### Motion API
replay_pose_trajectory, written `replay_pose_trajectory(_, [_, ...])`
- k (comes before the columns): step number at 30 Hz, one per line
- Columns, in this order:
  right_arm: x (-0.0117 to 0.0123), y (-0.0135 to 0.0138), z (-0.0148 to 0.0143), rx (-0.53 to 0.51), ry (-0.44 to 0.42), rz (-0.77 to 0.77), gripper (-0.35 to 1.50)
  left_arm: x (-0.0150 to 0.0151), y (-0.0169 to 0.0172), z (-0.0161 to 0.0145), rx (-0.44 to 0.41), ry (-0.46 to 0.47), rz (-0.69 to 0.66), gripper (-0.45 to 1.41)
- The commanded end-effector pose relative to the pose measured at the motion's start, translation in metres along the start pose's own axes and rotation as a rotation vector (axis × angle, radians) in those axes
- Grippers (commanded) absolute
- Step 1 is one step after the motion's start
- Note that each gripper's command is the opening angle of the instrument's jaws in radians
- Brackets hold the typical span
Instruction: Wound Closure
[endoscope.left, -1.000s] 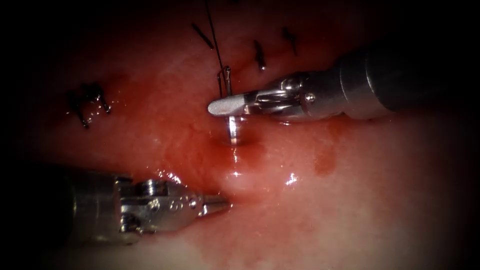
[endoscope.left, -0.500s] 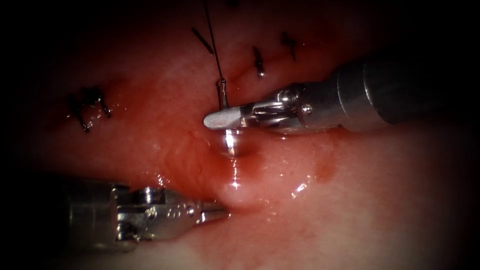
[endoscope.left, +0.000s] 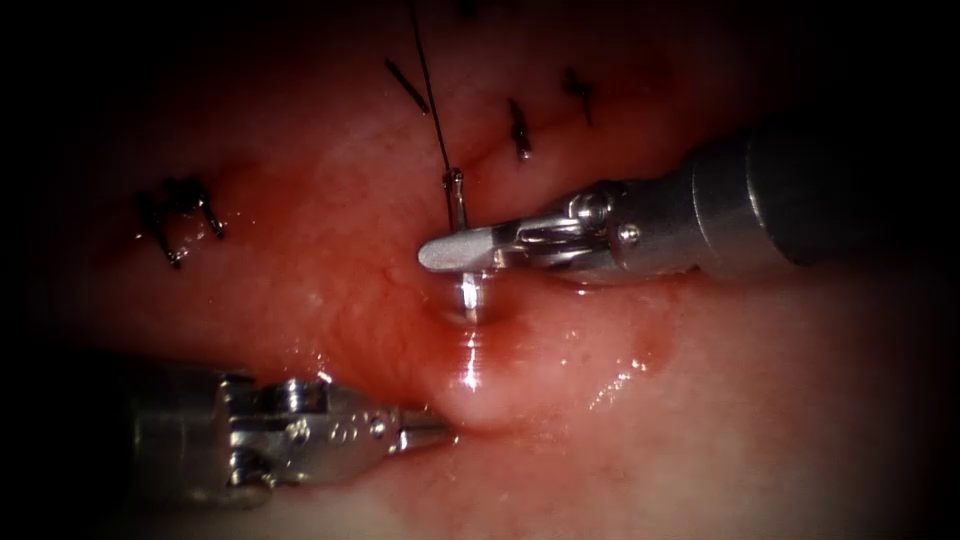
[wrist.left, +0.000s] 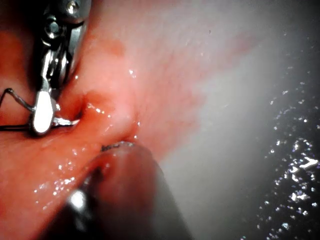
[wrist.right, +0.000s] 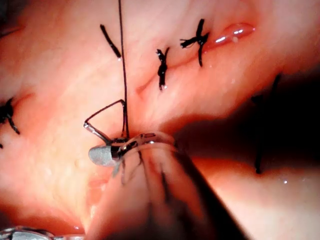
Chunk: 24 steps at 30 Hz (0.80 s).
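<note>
My right tool (endoscope.left: 440, 250) reaches in from the right, shut on the curved needle (endoscope.left: 467, 290) near its tail end. Below the jaws the needle enters the wet tissue (endoscope.left: 330, 300) beside a dimple; its tip is buried. From the needle's tail the black thread (endoscope.left: 430, 90) runs up and away. My left tool (endoscope.left: 430, 432) lies low on the left, jaws together and holding nothing, its tip pressed against a raised mound of tissue. The left wrist view has the right tool (wrist.left: 42, 117) with the needle (wrist.left: 65, 121) going into the tissue. The right tool (wrist.right: 102, 155) is seen from close, with the thread (wrist.right: 122, 60) above it.
Dark tied stitches (endoscope.left: 518, 125) cross the cut at the back, with another (endoscope.left: 578, 90) to their right and a knot (endoscope.left: 175, 215) far left. Red fluid (endoscope.left: 470, 345) pools below the needle's entry. In the right wrist view the stitches (wrist.right: 161, 67) lie across the closed cut.
The right tool has moved downward, driving the needle deeper; its tail sits lower. The tissue mound at the left tool's tip bulges more. The left tool has shifted slightly lower.
</note>
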<state>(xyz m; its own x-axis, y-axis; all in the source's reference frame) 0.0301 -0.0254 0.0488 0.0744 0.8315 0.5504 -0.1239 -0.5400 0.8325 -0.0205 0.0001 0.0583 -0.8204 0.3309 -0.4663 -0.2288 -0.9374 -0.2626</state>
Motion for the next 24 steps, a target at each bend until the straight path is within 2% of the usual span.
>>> replay_pose_trajectory(1, [-0.001, 0.0007, 0.0009, 0.001, -0.01, 0.006, -0.35, 0.0, 0.001, 0.0008, -0.004, 0.0, -0.001, 0.14])
replay_pose_trajectory(24, [-0.0062, 0.0007, 0.0016, -0.02, -0.071, 0.032, -0.35, -0.0001, 0.0007, 0.0006, 0.007, -0.006, -0.005, 0.27])
